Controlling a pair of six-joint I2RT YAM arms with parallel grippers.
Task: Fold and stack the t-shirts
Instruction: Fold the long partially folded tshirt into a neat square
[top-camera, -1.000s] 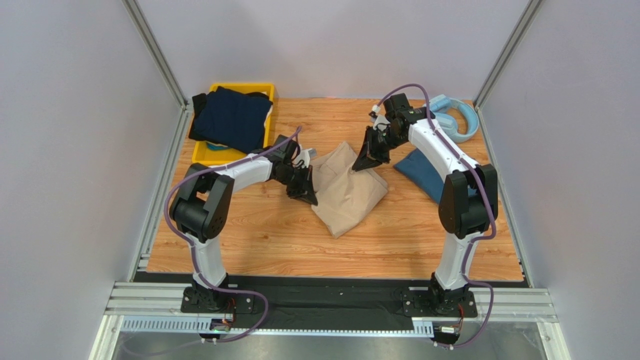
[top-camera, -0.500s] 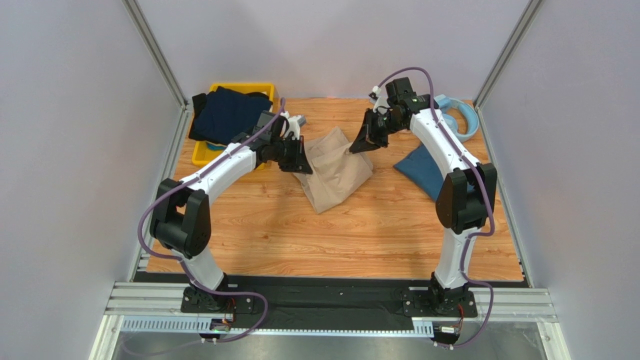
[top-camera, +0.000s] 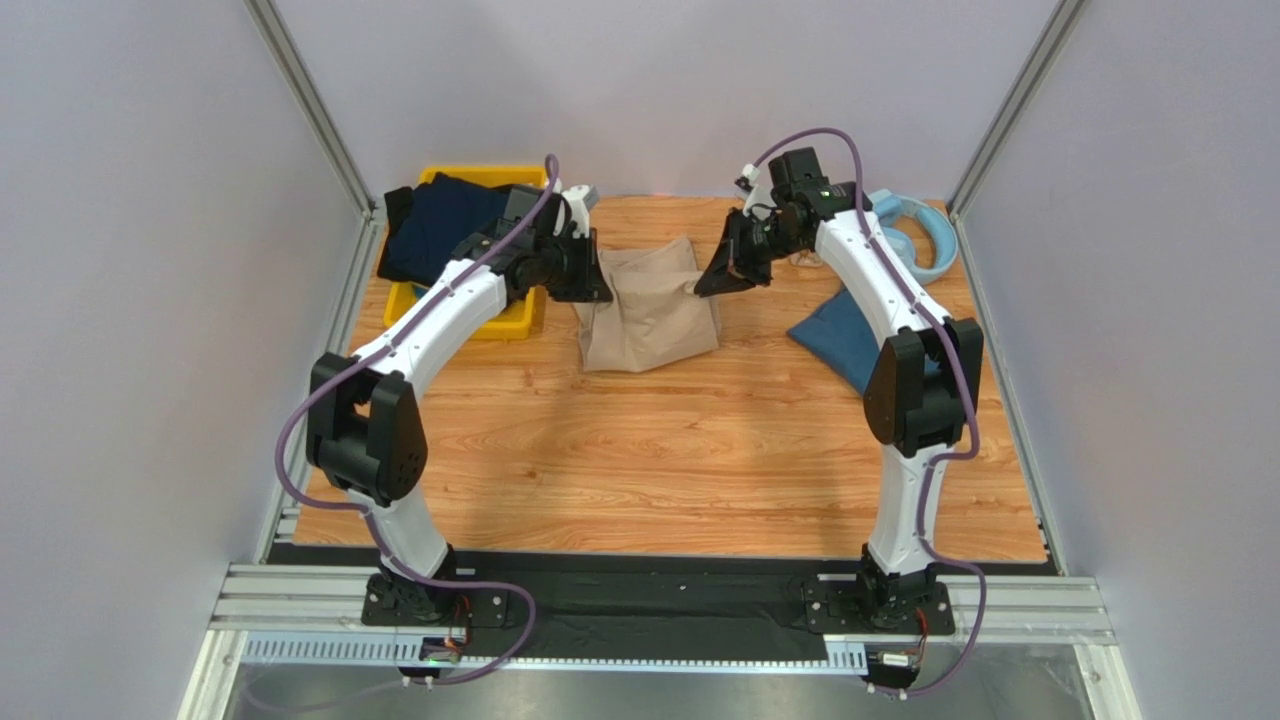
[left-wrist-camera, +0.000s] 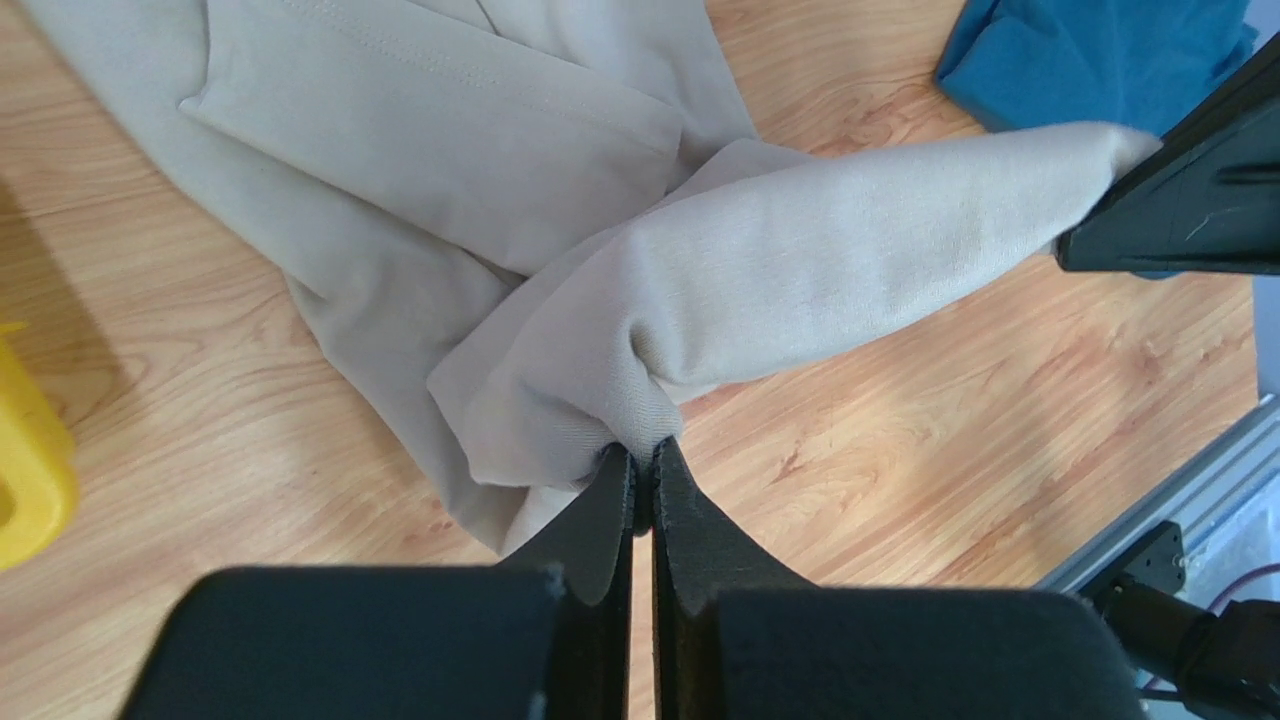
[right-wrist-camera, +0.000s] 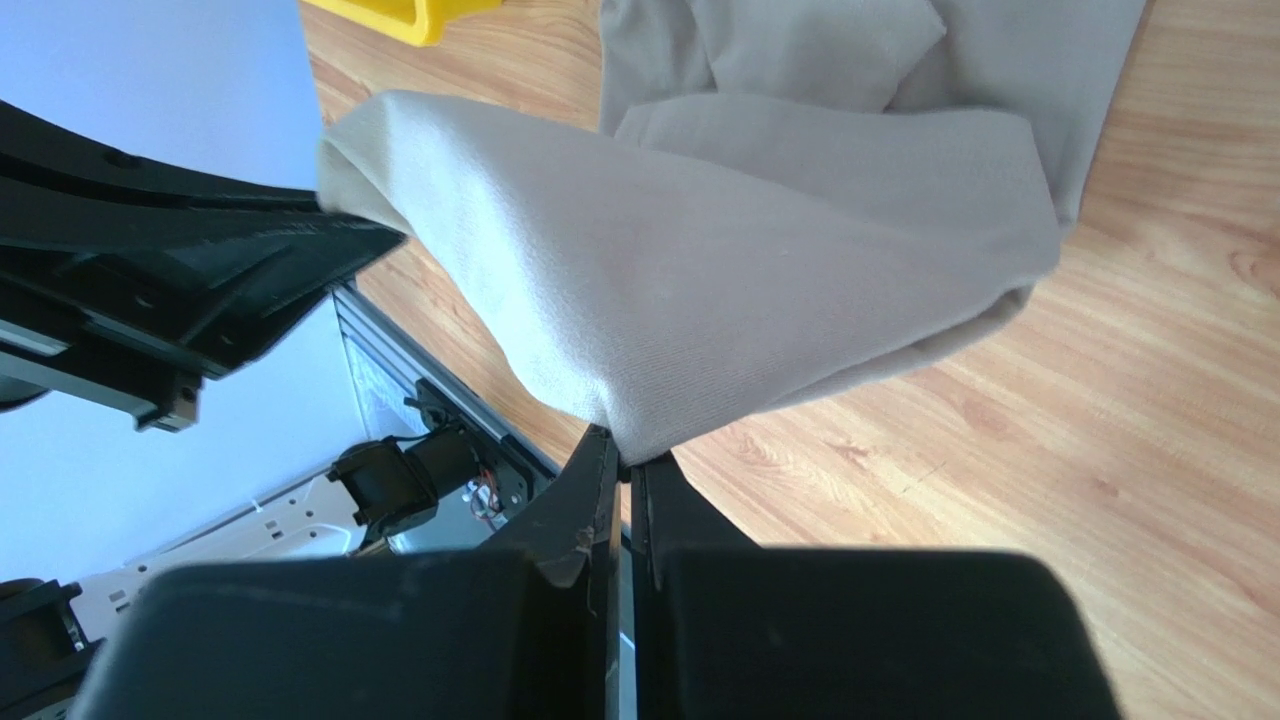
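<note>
The beige t-shirt (top-camera: 649, 308) hangs stretched between my two grippers above the far middle of the table, its lower part resting on the wood. My left gripper (top-camera: 597, 288) is shut on its left corner, as the left wrist view (left-wrist-camera: 643, 450) shows against the beige cloth (left-wrist-camera: 751, 285). My right gripper (top-camera: 706, 282) is shut on its right corner, seen in the right wrist view (right-wrist-camera: 622, 444) under the beige cloth (right-wrist-camera: 721, 285). The teal-blue t-shirt (top-camera: 842, 336) lies folded at the right and also shows in the left wrist view (left-wrist-camera: 1097, 60). The dark navy t-shirt (top-camera: 436, 225) lies on the yellow bin.
A yellow bin (top-camera: 519, 312) stands at the back left under the navy shirt. Light-blue headphones (top-camera: 920, 233) lie at the back right corner. Grey walls enclose the table on three sides.
Both grippers have carried the beige t-shirt toward the far edge and lifted it. The shirt has gone from slanted to more level between them.
</note>
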